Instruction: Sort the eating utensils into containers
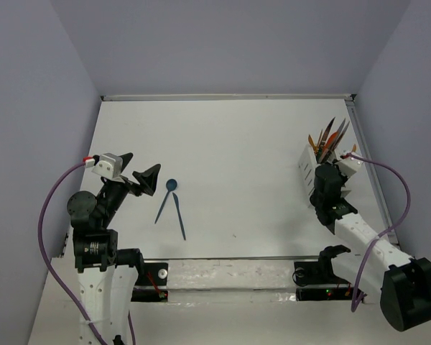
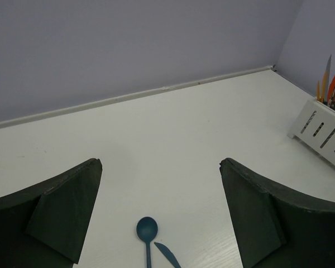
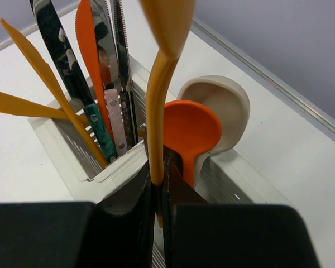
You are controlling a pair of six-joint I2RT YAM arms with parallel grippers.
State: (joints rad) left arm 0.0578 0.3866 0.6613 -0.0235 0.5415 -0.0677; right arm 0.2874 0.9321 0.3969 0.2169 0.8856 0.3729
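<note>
right gripper (image 3: 159, 192) clamps a glossy yellow spoon (image 3: 157, 111) stem mid-frame, seen clearly only from right wrist. left gripper (image 2: 159, 164) wide open, empty.

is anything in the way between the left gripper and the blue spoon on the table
Nothing visible. The open left gripper faces the blue spoon across bare table; a blue knife lies beside its handle, not in front.

Your left arm (image 1: 100, 237) at seven o'clock, right arm (image 1: 355, 230) at five: white links, black joints, a purple cable (image 1: 42, 215) looping off each; left gripper (image 2: 159, 162) wears dark wedge fingers (image 2: 268, 212).
</note>
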